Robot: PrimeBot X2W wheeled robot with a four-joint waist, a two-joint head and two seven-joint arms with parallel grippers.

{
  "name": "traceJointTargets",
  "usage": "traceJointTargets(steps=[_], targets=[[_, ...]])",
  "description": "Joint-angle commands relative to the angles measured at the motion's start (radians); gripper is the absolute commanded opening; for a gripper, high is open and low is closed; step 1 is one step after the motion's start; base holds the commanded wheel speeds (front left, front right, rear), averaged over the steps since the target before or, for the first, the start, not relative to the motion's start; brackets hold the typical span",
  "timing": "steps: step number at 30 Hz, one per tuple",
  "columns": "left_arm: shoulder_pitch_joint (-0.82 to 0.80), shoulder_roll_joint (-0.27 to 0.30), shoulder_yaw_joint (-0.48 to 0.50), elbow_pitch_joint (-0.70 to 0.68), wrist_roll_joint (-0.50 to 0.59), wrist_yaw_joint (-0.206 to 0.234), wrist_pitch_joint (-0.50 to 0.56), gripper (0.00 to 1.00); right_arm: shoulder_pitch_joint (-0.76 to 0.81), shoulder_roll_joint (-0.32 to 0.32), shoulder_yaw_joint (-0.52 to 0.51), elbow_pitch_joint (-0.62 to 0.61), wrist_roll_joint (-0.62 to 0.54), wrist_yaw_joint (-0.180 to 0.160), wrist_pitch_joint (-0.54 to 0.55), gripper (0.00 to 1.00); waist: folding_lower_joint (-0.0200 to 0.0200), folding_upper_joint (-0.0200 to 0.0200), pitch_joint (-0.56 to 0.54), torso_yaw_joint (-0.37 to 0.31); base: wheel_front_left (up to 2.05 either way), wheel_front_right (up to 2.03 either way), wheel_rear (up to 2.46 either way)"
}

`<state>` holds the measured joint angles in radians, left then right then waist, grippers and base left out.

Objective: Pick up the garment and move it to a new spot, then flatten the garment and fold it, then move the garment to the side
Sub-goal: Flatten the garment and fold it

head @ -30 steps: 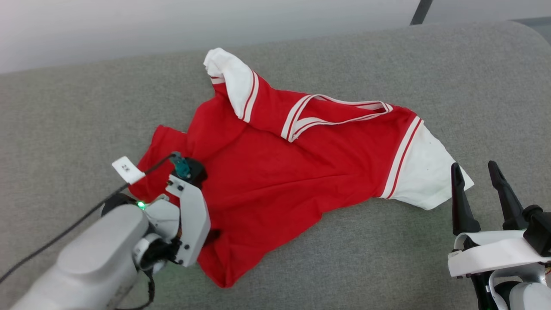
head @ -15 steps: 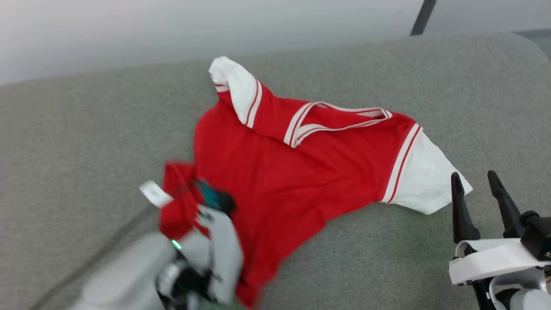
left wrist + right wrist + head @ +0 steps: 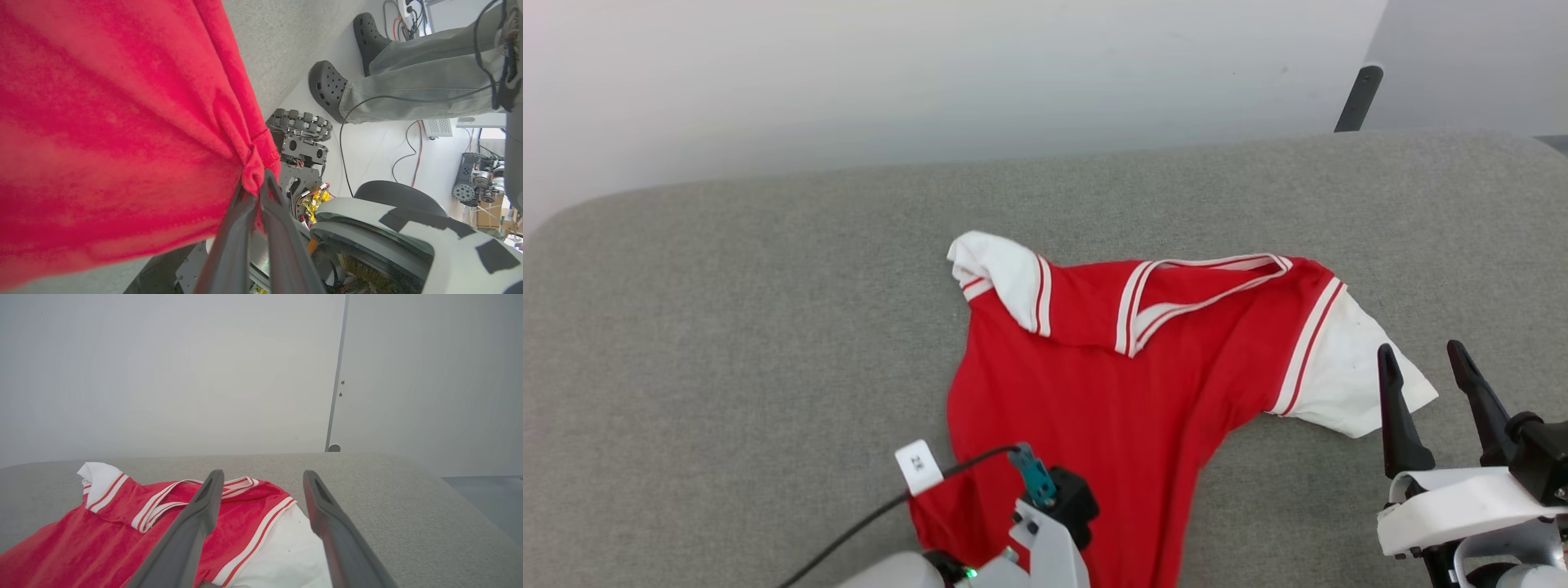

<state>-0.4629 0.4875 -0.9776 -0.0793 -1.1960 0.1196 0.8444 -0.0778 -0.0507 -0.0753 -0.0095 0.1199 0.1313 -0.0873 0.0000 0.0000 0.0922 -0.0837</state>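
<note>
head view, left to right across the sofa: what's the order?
white cable tag → garment: crumpled white sleeve → striped collar → spread white sleeve → right hand, open

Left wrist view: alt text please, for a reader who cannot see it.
The robot's dark two-fingered left gripper, shut, pinches a bunched edge of the red jersey T-shirt, which spreads across the left of the picture. Behind it is a grey fabric-covered surface; at right, a person's legs in grey trousers and black perforated clogs.
</note>
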Motion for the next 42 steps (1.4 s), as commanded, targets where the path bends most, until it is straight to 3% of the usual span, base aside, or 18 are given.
traceJointTargets(steps=[1, 9, 10, 11, 12, 13, 14, 22, 26, 35, 42], targets=[[0.023, -0.002, -0.008, -0.031, 0.007, 0.014, -0.002, 0.0, 0.014, 0.001, -0.001, -0.012, 0.011, -0.001, 0.006, 1.0, 0.0, 0.0, 0.007, -0.005, 0.0, 0.0, 0.0], [0.028, 0.007, -0.03, -0.039, 0.05, 0.02, -0.021, 0.0, 0.012, 0.001, -0.002, -0.018, 0.02, -0.001, 0.003, 1.0, 0.0, 0.0, 0.041, -0.029, 0.0, 0.0, 0.0], [0.018, 0.009, -0.03, -0.038, 0.06, 0.015, -0.025, 0.1, 0.01, 0.001, -0.002, -0.015, 0.021, -0.001, 0.002, 1.0, 0.0, 0.0, 0.043, -0.031, 0.0, 0.0, 0.0], [0.011, 0.011, -0.028, -0.035, 0.063, 0.013, -0.027, 0.39, 0.008, 0.001, -0.002, -0.013, 0.021, -0.001, 0.001, 1.0, 0.0, 0.0, 0.044, -0.034, 0.0, 0.0, 0.0], [-0.001, 0.016, -0.023, -0.036, 0.071, 0.009, -0.027, 0.59, 0.005, 0.001, -0.002, -0.011, 0.021, -0.001, 0.0, 1.0, 0.0, 0.0, 0.044, -0.036, 0.0, 0.0, 0.0], [-0.015, 0.02, -0.016, -0.038, 0.078, 0.01, -0.029, 0.94, 0.003, 0.001, -0.002, -0.009, 0.023, -0.001, -0.001, 1.0, 0.0, 0.0, 0.044, -0.038, 0.0, 0.0, 0.0], [-0.027, 0.025, -0.01, -0.04, 0.08, 0.012, -0.025, 1.0, 0.002, 0.001, -0.002, -0.006, 0.023, -0.001, -0.002, 1.0, 0.0, 0.0, 0.043, -0.04, 0.0, 0.0, 0.0], [-0.174, 0.081, 0.086, -0.077, 0.113, 0.024, -0.015, 1.0, 0.003, 0.001, 0.003, 0.01, 0.035, -0.001, -0.021, 1.0, 0.0, 0.0, 0.033, -0.067, 0.0, 0.0, 0.0], [-0.259, 0.11, 0.109, -0.029, 0.212, -0.023, -0.081, 1.0, 0.006, 0.001, 0.002, 0.008, 0.036, -0.001, -0.037, 1.0, 0.0, 0.0, 0.04, -0.083, 0.0, 0.0, 0.0], [-0.363, 0.091, 0.103, 0.237, 0.371, -0.172, -0.304, 1.0, -0.017, 0.001, 0.01, 0.021, 0.046, -0.001, -0.054, 1.0, 0.0, 0.0, 0.079, -0.128, 0.0, 0.0, 0.0], [-0.412, 0.075, 0.079, 0.428, 0.429, -0.23, -0.444, 1.0, -0.036, 0.001, 0.022, 0.032, 0.057, -0.001, -0.067, 1.0, 0.0, 0.0, 0.135, -0.171, 0.0, 0.0, 0.0]])
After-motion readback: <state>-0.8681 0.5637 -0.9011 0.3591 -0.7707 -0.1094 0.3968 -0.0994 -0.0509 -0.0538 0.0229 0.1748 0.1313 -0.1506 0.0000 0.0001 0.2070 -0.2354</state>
